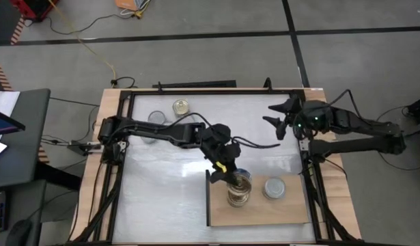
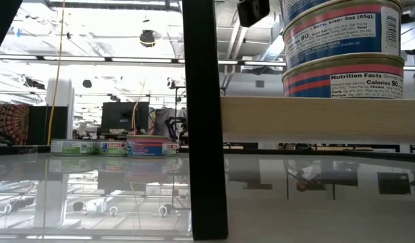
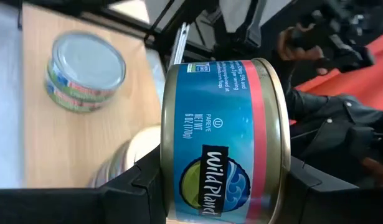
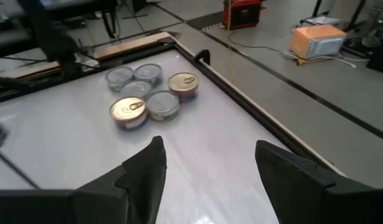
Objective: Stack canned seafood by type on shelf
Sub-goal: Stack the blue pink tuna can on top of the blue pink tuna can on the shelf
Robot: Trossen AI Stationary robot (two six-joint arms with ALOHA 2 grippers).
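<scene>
My left gripper (image 1: 225, 169) is shut on a blue-and-pink labelled can (image 3: 222, 137) and holds it over a stack of gold-lidded cans (image 1: 240, 191) on the shelf (image 1: 291, 208). A short stack of silver-lidded cans (image 1: 274, 187) stands on the shelf to the right of the gold stack. Several loose cans (image 4: 147, 96) rest on their bases on the white table at the far left. My right gripper (image 4: 207, 149) hovers open near the table's far right corner, clear of everything. My left gripper pinches the can by its two flat ends, one finger (image 3: 138, 186) on one end and the other finger on the gold-rimmed end (image 3: 279, 155). The labelled side wall faces the wrist camera. The can is lifted clear above the gold-lidded stack (image 3: 126, 165).
The shelf lies at the table's near right. Dark frame rails (image 1: 196, 90) border the white table (image 1: 169, 178), and a dark upright post (image 2: 204, 121) stands close in the low view. A cable (image 1: 261, 145) trails across the table between the arms.
</scene>
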